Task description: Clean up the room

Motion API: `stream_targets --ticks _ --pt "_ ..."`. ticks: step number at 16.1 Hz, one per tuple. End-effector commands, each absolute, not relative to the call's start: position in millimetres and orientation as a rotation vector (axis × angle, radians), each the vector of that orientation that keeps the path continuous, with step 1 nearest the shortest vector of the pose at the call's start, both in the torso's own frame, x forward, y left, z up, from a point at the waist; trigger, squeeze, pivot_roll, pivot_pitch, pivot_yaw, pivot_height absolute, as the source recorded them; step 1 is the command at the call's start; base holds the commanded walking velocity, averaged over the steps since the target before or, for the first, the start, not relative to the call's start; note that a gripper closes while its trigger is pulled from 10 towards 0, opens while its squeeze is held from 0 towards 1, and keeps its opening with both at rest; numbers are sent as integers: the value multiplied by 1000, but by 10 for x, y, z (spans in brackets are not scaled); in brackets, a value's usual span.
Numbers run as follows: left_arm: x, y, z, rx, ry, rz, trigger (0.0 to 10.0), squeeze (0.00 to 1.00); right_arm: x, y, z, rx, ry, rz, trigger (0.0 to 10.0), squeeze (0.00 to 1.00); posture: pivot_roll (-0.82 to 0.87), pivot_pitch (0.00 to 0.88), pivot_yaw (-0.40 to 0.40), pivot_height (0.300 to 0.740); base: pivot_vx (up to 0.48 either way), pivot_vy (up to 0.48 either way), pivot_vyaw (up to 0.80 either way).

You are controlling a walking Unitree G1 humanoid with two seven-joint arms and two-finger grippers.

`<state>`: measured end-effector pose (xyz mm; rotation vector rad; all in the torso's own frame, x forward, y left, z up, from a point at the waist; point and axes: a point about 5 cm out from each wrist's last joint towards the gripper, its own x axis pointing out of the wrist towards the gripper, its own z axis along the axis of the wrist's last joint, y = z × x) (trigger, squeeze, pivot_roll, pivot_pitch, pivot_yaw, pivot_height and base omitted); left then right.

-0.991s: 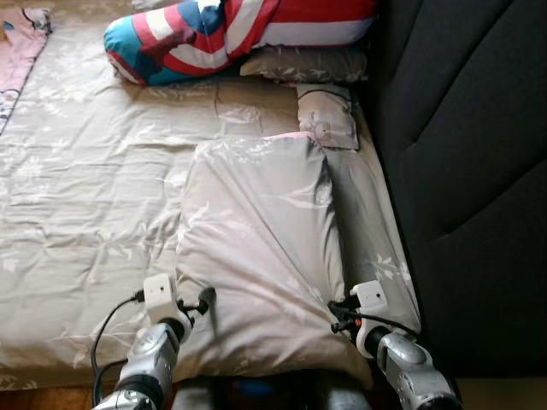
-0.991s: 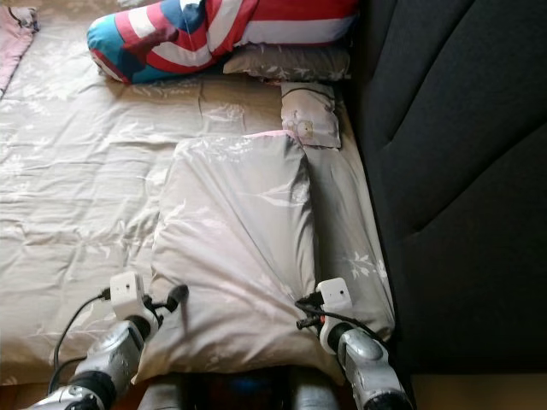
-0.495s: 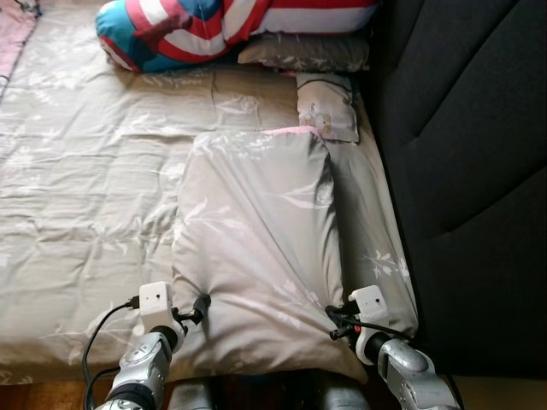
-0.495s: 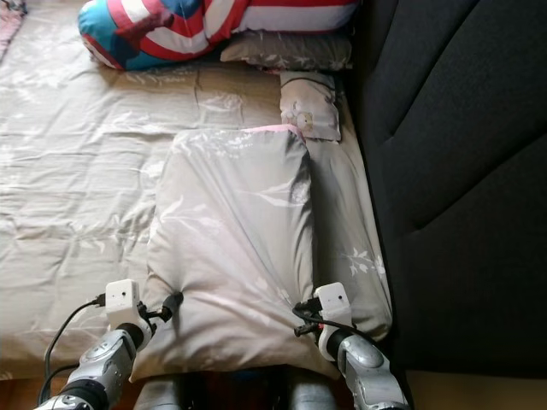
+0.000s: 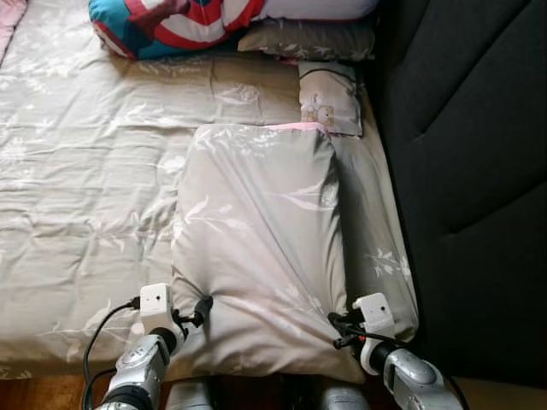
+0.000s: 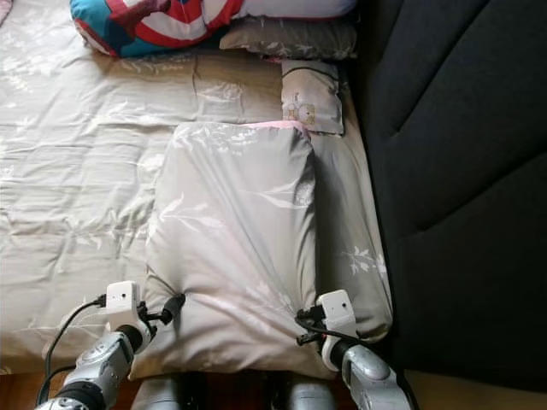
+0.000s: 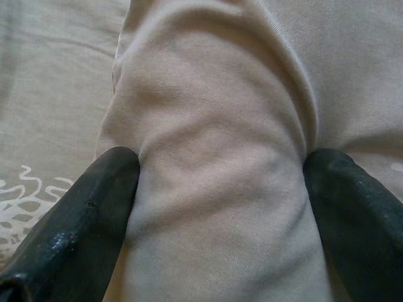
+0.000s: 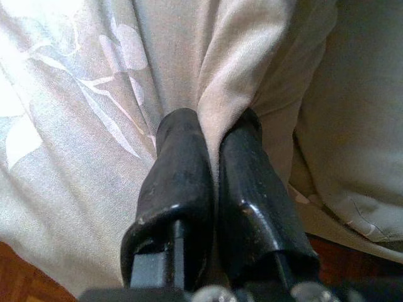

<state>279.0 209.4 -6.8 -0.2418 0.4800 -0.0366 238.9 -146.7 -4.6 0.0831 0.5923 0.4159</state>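
A large grey leaf-printed pillow (image 5: 256,248) is laid lengthwise on the bed (image 5: 85,196), beside the dark padded headboard (image 5: 470,171). Its near left corner is bunched between the spread fingers of the left end effector (image 7: 217,189), and a fold at its near right corner is pinched tightly by the right end effector (image 8: 211,173). A red, white and blue striped cushion (image 5: 184,21) is seen well beyond it.

A large grey pillow (image 5: 256,248) with a pale leaf print lies flat on the bed, lengthwise beside the dark headboard. A pink edge shows at its far end. Both of its 2 near corners are bunched into folds, and the cover is creased.
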Motion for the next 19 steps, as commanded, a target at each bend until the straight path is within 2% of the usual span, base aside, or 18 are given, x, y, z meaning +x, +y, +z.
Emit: stream_targets --ticks 1,3,4,5,19 --pt "2524 2001 -343 -263 635 -55 10000 0 2025 -1486 -335 104 775 426 0 0 -173 385 -158 665 0 0 0" --pt "2512 1948 -366 -265 657 -76 10000 0 2011 -1474 -312 107 774 428 0 0 -174 385 -157 665 0 0 0" --pt "2494 1914 -386 -260 673 -96 5255 0 2005 -1470 -304 109 774 430 0 0 -176 386 -158 665 0 0 0" --pt "2484 1898 -396 -263 681 -104 0 0 2006 -1469 -300 109 773 429 0 0 -176 386 -158 665 0 0 0" --pt "2478 1713 -395 -354 649 -189 0 0 2000 -1392 -272 126 780 429 0 0 -159 382 -148 665 0 0 0"
